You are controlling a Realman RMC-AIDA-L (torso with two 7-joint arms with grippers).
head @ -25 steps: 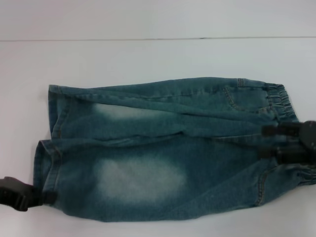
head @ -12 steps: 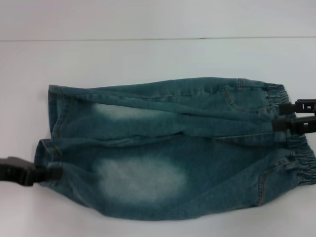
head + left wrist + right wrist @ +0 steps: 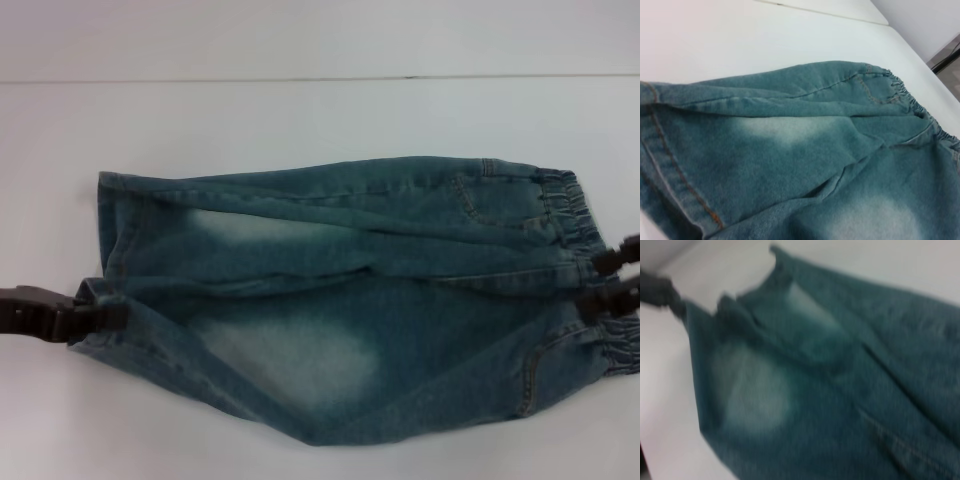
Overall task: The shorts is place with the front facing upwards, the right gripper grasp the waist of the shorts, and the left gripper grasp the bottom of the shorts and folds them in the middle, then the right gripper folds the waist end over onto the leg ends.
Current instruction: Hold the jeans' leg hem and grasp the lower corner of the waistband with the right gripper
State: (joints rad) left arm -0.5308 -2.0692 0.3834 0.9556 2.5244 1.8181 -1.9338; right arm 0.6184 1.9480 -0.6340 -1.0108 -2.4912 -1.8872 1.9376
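The shorts (image 3: 330,300) lie front up across the white table, with the waist of the shorts (image 3: 568,205) at the right and the bottom of the shorts (image 3: 108,225) at the left. My left gripper (image 3: 108,316) is shut on the near leg's hem and holds that corner raised, so the near edge hangs in a slant. At the picture's right edge my right gripper (image 3: 600,279) has its two fingers apart, one on each side of the waistband's middle. The left wrist view shows the hem (image 3: 670,170) close up and the gathered waistband (image 3: 905,95) farther off.
The white table (image 3: 300,110) reaches back to a thin seam line, with bare surface behind and in front of the shorts. In the blurred right wrist view, the shorts (image 3: 840,390) fill the picture and the left gripper (image 3: 662,292) shows at the near leg corner.
My left gripper has lifted the near leg hem and carried it toward the far leg. The right gripper has drawn back from over the waistband to its outer edge.
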